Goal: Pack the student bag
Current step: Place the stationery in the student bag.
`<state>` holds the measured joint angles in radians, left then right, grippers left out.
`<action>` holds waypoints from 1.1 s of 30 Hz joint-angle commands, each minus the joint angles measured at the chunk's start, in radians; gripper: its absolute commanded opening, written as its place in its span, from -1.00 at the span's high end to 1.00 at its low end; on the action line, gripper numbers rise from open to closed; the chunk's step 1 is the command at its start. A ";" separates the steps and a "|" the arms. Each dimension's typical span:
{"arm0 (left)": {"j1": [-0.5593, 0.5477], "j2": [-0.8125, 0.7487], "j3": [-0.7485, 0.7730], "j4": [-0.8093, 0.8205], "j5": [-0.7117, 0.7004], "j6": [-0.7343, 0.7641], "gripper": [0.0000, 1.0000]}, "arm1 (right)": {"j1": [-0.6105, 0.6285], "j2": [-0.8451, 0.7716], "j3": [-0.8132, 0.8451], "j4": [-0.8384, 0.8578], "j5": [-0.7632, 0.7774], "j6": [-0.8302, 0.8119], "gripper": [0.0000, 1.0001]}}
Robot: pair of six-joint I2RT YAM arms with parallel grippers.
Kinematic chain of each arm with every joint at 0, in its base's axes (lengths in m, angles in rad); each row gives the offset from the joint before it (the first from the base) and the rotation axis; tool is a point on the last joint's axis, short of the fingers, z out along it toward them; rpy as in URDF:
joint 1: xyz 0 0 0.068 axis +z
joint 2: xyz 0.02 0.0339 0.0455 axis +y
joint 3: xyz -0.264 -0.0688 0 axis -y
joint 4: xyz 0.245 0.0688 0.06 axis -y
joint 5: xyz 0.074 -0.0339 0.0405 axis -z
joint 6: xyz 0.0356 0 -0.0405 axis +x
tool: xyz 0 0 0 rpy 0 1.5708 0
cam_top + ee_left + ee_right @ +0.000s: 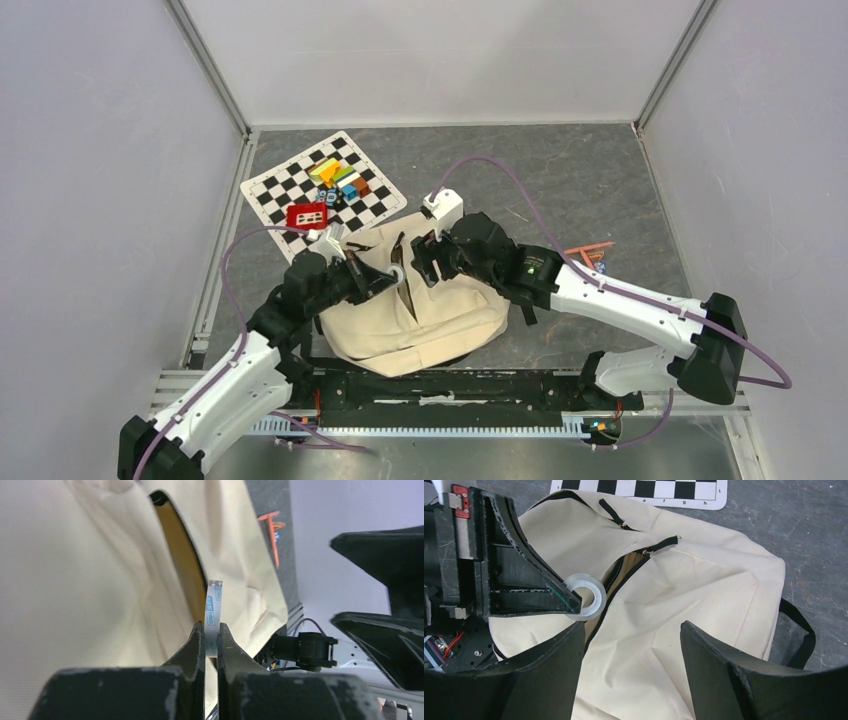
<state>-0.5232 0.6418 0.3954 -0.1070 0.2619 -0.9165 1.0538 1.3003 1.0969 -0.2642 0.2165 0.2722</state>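
Note:
The student bag (430,315), cream canvas with black straps, lies flat between the two arms, its zip (596,617) partly open. My left gripper (211,626) is shut on a white tape roll (586,596), held edge-on (214,607) just over the bag's dark opening (177,555). My right gripper (633,627) hangs open above the cream fabric beside that opening, with nothing between its fingers. In the top view both grippers meet over the bag's upper middle, the left (395,272) facing the right (425,258).
A checkerboard mat (285,190) lies at the back left with several coloured blocks (342,178) and a red card (307,215) on it. Orange sticks (590,250) lie right of the bag. A black rail (450,385) runs along the near edge.

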 commanded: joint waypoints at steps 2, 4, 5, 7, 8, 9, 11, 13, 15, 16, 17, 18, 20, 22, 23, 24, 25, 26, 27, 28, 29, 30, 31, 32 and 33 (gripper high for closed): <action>0.013 0.045 0.028 -0.063 -0.031 0.001 0.96 | 0.002 -0.034 -0.021 0.008 0.033 0.006 -0.50; 0.015 0.063 0.032 -0.073 -0.037 0.006 0.96 | 0.002 -0.041 -0.027 0.008 0.042 0.008 -0.51; 0.016 0.072 0.036 -0.079 -0.040 0.012 0.96 | 0.002 -0.046 -0.032 0.008 0.047 0.007 -0.52; 0.017 0.088 0.042 -0.091 -0.050 0.020 0.96 | 0.002 -0.054 -0.037 0.007 0.057 0.009 -0.53; 0.018 0.096 0.042 -0.090 -0.052 0.021 0.96 | 0.002 -0.059 -0.041 0.007 0.060 0.009 -0.53; 0.018 0.104 0.043 -0.087 -0.054 0.022 0.96 | 0.002 -0.064 -0.044 0.008 0.065 0.009 -0.53; 0.019 0.120 0.046 -0.084 -0.060 0.025 0.96 | 0.002 -0.069 -0.048 0.006 0.071 0.010 -0.54; 0.018 0.139 0.051 -0.080 -0.061 0.028 0.96 | 0.002 -0.074 -0.049 0.006 0.074 0.010 -0.54; 0.019 0.155 0.043 -0.037 -0.040 0.022 0.96 | 0.002 -0.079 -0.052 0.005 0.076 0.010 -0.55; 0.018 0.164 0.036 -0.005 -0.028 0.016 0.96 | 0.002 -0.079 -0.053 0.006 0.079 0.007 -0.56; 0.019 0.173 0.032 0.019 -0.013 0.009 0.96 | 0.002 -0.079 -0.054 0.005 0.081 0.007 -0.56; 0.018 0.188 0.030 0.040 0.000 0.007 0.96 | 0.002 -0.079 -0.055 0.002 0.081 0.008 -0.56; 0.018 0.226 0.034 0.067 0.027 0.011 0.96 | 0.002 -0.078 -0.055 -0.001 0.084 0.009 -0.56; 0.018 0.264 0.027 0.119 0.064 0.004 0.96 | 0.002 -0.084 -0.055 -0.002 0.092 0.012 -0.56; 0.018 0.283 0.019 0.172 0.081 -0.009 0.96 | 0.002 -0.089 -0.057 -0.003 0.096 0.013 -0.56; 0.018 0.304 0.013 0.213 0.099 -0.022 0.96 | 0.002 -0.092 -0.059 -0.003 0.101 0.012 -0.56; 0.019 0.325 0.013 0.238 0.116 -0.027 0.96 | 0.002 -0.096 -0.059 -0.001 0.107 0.012 -0.56; 0.018 0.350 0.019 0.255 0.128 -0.025 0.96 | 0.002 -0.100 -0.061 -0.004 0.110 0.012 -0.57; 0.018 0.370 0.027 0.270 0.146 -0.019 0.96 | 0.002 -0.104 -0.060 -0.005 0.115 0.012 -0.57; 0.018 0.392 0.033 0.288 0.163 -0.013 0.96 | 0.002 -0.108 -0.058 -0.007 0.120 0.013 -0.57; 0.019 0.410 0.037 0.309 0.178 -0.009 0.96 | 0.002 -0.113 -0.060 -0.011 0.126 0.012 -0.58; 0.018 0.421 0.039 0.322 0.189 -0.007 0.96 | 0.002 -0.117 -0.061 -0.013 0.131 0.010 -0.59; 0.018 0.433 0.043 0.330 0.192 0.000 0.96 | 0.002 -0.124 -0.066 -0.014 0.140 0.011 -0.60; 0.018 0.441 0.047 0.328 0.194 0.006 0.95 | 0.002 -0.126 -0.069 -0.014 0.146 0.011 -0.62; 0.018 0.451 0.054 0.316 0.193 0.019 0.86 | 0.002 -0.129 -0.072 -0.015 0.153 0.011 -0.63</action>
<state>-0.5117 1.0622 0.4141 0.1375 0.4145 -0.9203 1.0538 1.2110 1.0344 -0.2882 0.3202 0.2760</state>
